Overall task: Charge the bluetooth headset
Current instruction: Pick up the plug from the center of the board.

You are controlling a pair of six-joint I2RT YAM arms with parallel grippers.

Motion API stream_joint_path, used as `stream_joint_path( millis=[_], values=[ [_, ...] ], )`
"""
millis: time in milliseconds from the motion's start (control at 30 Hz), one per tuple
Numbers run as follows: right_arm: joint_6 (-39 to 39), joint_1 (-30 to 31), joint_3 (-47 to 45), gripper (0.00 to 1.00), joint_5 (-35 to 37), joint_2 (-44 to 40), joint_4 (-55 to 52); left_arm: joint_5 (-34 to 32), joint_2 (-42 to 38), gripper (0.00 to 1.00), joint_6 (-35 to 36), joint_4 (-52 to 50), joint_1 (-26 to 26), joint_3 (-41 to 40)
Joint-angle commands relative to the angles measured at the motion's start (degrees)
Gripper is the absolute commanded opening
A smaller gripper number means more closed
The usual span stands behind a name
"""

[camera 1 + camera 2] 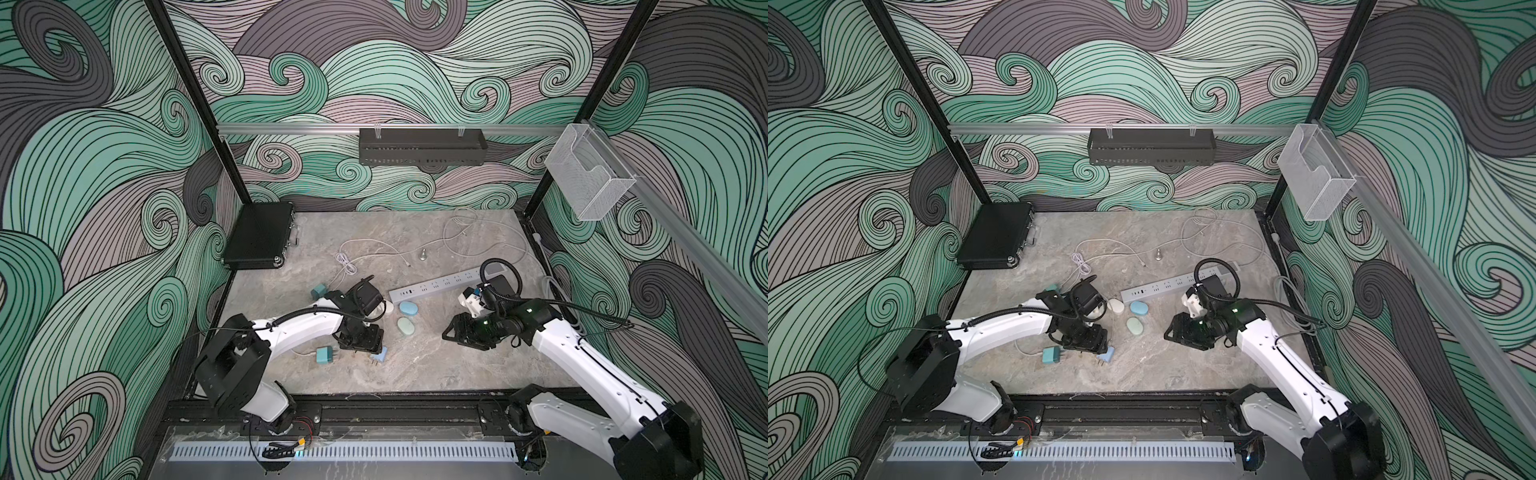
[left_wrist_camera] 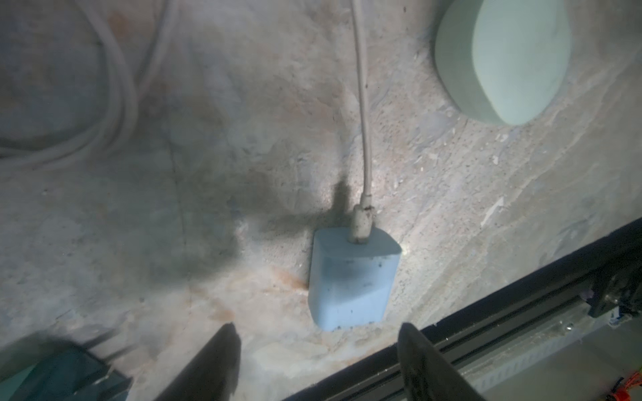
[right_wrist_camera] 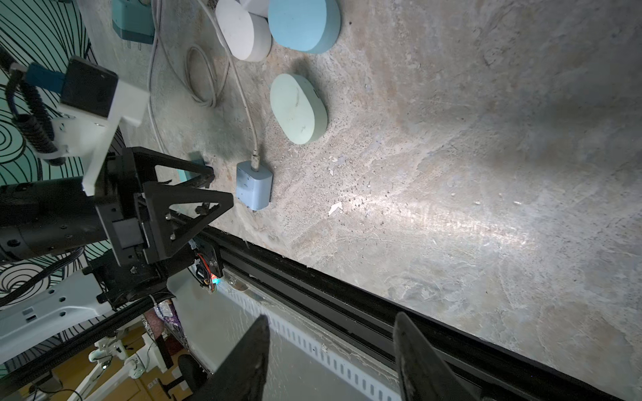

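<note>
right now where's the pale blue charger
The charger lies near the table's front edge in both top views, right at the open left gripper, mint case behind.

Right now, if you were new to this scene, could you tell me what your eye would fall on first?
Swirling green walls dominate. Near the front edge of the table, the open left fingers are poised at a pale blue charger with a white cable plugged in. Beyond it lie a green case and a blue case, just short of the power strip.

Pale blue charger (image 2: 351,284), perhaps mint case (image 2: 521,59)
</note>
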Motion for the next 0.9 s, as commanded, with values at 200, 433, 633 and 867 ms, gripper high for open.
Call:
stream_joint_path(
  millis=[200, 433, 633, 867],
  values=[
    [2.75, 0.5, 0.26, 0.58, -0.14, 0.18, 1.35, -2.64, 4.72, 0.65, -2.56, 1.9, -1.95, 3.59],
    [2.92, 0.49, 0.23, 0.58, -0.28, 1.01, 1.79, -2.74, 7.17, 0.59, -2.47, 2.4, -3.19, 4.28],
    [2.95, 0.45, 0.12, 0.58, -0.18, 1.47, 2.15, -2.91, 8.97, 0.55, -2.56, 2.58, -4.37, 4.46],
    [3.11, 0.51, 0.44, 0.56, -0.69, 1.58, 2.72, -4.04, 9.67, 0.35, -1.84, 2.11, -4.77, 5.22]
  ],
)
